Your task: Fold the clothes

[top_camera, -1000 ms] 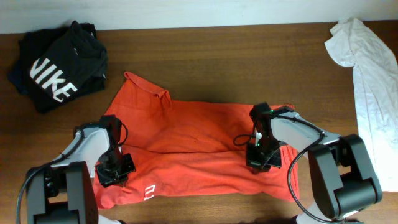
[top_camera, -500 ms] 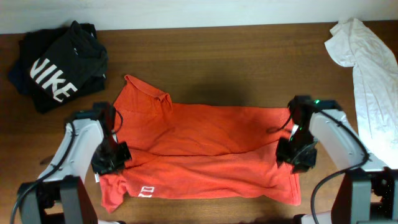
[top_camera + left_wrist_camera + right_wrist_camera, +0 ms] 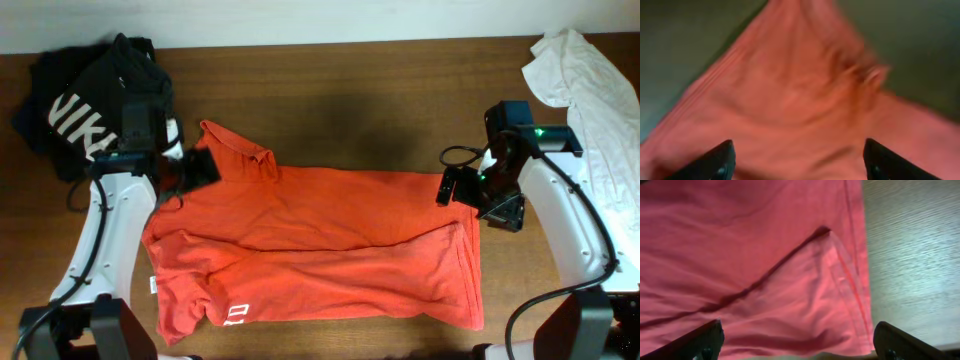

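Left gripper (image 3: 200, 168), right gripper (image 3: 448, 187): both released, empty, shifted from mid-garment out to far corners. T-shirt (image 3: 320, 240) now spread flatter; near side judged already folded over.

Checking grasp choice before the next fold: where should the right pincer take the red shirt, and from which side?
Likely its far right corner, from the right over bare table. The shirt lies flat and its stitched hem edge there is free, so a low pinch should catch it. The open right pincer hovers nearby.
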You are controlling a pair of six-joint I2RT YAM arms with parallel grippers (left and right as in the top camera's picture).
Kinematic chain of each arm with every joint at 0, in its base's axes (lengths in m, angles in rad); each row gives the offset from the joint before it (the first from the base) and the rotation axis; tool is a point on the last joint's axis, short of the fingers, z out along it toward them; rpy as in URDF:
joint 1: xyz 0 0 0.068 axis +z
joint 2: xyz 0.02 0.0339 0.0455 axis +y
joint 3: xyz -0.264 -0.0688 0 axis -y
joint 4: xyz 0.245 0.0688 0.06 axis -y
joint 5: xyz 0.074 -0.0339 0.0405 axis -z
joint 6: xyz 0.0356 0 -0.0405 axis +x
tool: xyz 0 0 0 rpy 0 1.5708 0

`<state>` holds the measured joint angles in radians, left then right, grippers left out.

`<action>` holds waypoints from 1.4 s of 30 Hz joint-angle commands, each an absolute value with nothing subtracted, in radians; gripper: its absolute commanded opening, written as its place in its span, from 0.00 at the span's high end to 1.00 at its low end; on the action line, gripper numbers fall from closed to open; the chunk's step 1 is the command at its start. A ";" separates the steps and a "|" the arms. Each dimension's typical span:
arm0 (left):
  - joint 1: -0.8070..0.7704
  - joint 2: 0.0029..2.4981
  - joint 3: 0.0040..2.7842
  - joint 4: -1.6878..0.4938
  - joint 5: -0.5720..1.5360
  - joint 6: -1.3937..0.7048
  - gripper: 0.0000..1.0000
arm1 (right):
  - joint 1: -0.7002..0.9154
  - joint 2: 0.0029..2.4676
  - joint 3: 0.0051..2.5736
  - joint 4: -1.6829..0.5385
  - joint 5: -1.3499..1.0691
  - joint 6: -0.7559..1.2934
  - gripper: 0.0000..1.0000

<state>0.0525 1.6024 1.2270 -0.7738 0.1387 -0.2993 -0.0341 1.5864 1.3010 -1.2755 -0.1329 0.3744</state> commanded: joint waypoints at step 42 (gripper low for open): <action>-0.054 2.048 1.241 -0.190 0.186 -0.622 0.48 | -0.041 1.641 1.319 -1.163 -0.075 0.296 0.01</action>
